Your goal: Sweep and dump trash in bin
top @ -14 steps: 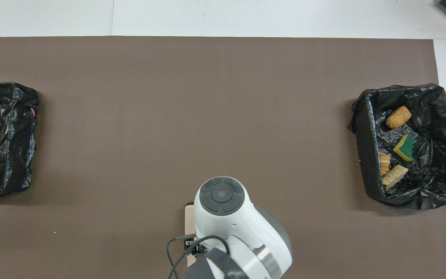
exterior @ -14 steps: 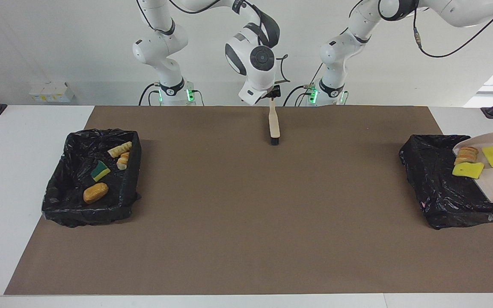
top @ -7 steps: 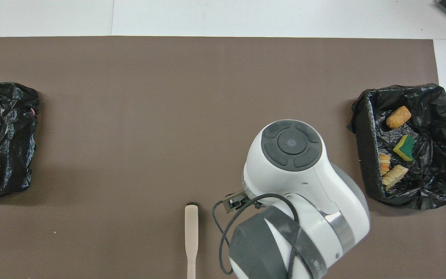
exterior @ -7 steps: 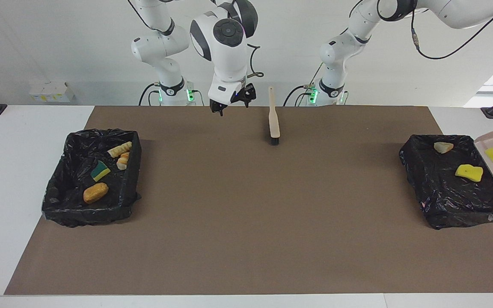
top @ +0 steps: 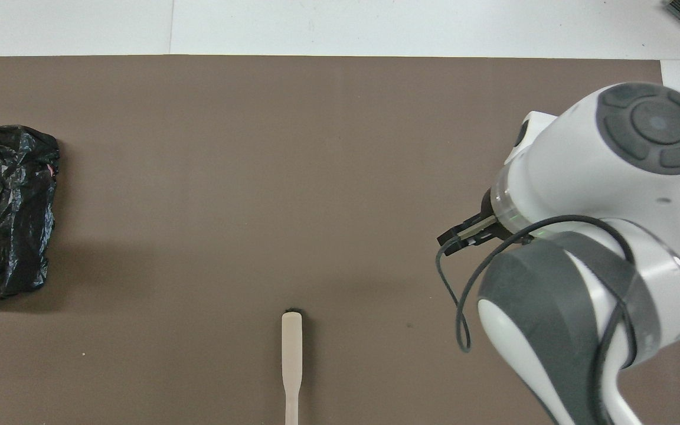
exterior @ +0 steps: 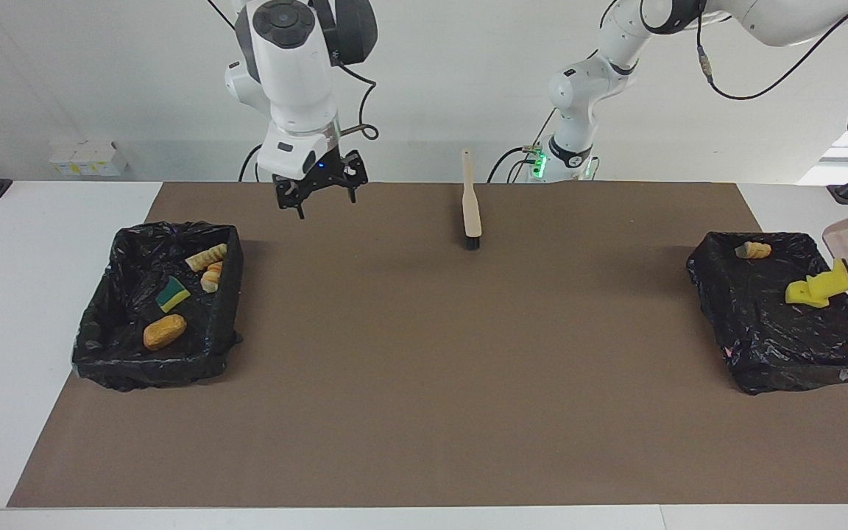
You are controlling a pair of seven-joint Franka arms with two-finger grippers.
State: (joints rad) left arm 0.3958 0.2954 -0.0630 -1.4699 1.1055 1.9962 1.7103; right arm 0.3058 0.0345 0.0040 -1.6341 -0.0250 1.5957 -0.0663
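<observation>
Seven scraps binned: four in black-lined bin (exterior: 159,309), three in other bin (exterior: 777,316). Right tool (exterior: 319,193) apart, empty; left tool unseen.

The facing view looks from high across the table toward the robots, taking in the whole mat (exterior: 424,368). The overhead view looks steeply down from above the robots' end, closer in. Both share the mat, the brush (exterior: 472,210) and one bin (top: 3,206).
</observation>
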